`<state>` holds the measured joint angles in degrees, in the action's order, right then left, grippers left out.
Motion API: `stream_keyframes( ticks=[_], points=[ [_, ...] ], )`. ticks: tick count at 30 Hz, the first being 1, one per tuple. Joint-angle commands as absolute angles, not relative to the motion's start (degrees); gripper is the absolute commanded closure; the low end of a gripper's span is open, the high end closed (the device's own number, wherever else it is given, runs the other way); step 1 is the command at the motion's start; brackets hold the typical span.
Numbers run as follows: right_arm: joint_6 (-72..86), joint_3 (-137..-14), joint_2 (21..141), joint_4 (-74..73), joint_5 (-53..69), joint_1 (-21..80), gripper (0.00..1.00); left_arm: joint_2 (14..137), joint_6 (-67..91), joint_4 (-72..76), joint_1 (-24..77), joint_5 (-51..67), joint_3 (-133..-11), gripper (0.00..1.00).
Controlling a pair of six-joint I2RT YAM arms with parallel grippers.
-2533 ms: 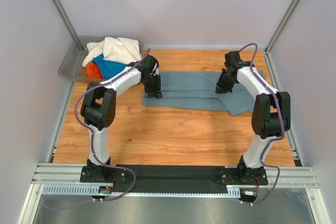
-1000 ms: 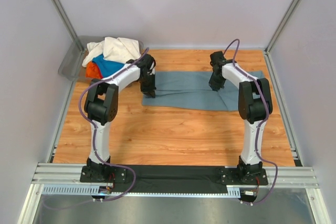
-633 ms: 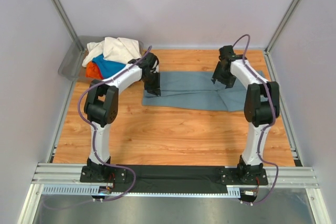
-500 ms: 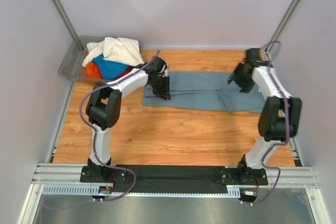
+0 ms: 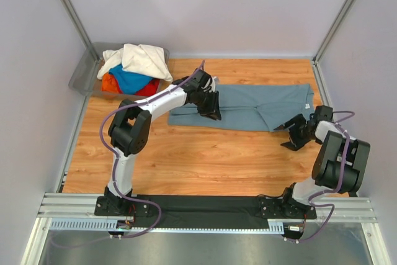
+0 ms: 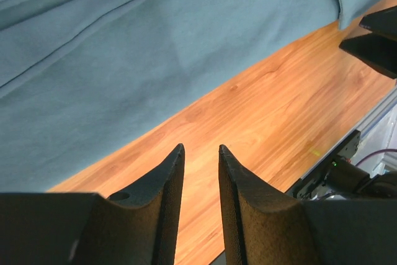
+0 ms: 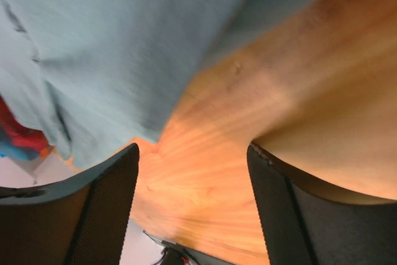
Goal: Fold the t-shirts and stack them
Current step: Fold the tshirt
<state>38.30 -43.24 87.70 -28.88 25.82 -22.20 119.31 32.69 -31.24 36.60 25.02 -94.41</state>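
Two hands are in your view and neither grips anything. Your left hand (image 5: 209,111) hangs over the near-left part of the grey-blue t-shirt (image 5: 248,107), at about 8 o'clock on the cloth. In its wrist view the fingers (image 6: 170,178) stand a narrow gap apart with nothing between them, and their tips show against bare wood beside the shirt's near edge. Your right hand (image 5: 291,136) sits low, just off the shirt's near-right corner at about 5 o'clock. Its fingers are spread wide with only wood and the cloth's edge showing between them.

The grey-blue t-shirt lies flat as a long band across the far half of the worktop (image 5: 186,153), running from 11 o'clock to 2 o'clock, with a folded flap at its right end. At 10 o'clock, in the far-left corner, the bin (image 5: 84,69) holds the rest. There the cream-white shirt (image 5: 142,59) is heaped on top, with the bright blue shirt (image 5: 127,80) and the red-orange shirt (image 5: 110,82) under it.
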Motion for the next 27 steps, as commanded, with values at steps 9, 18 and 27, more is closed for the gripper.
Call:
stream_keyframes(
  ticks=[9, 18, 27],
  points=[
    [46.9, -38.8, 91.2, -9.1, 29.8, -21.7, 0.45, 116.7, 31.2, -32.8, 36.3, 24.6, -92.5, 0.65],
    [47.0, -41.7, 88.9, -13.1, 28.4, -21.2, 0.80, 116.8, 30.7, -33.1, 36.4, 24.3, -93.2, 0.65],
    [47.5, -47.9, 88.7, -18.4, 28.7, -20.3, 0.88, 117.2, 30.4, -33.3, 36.1, 24.2, -93.5, 0.65]
  ],
)
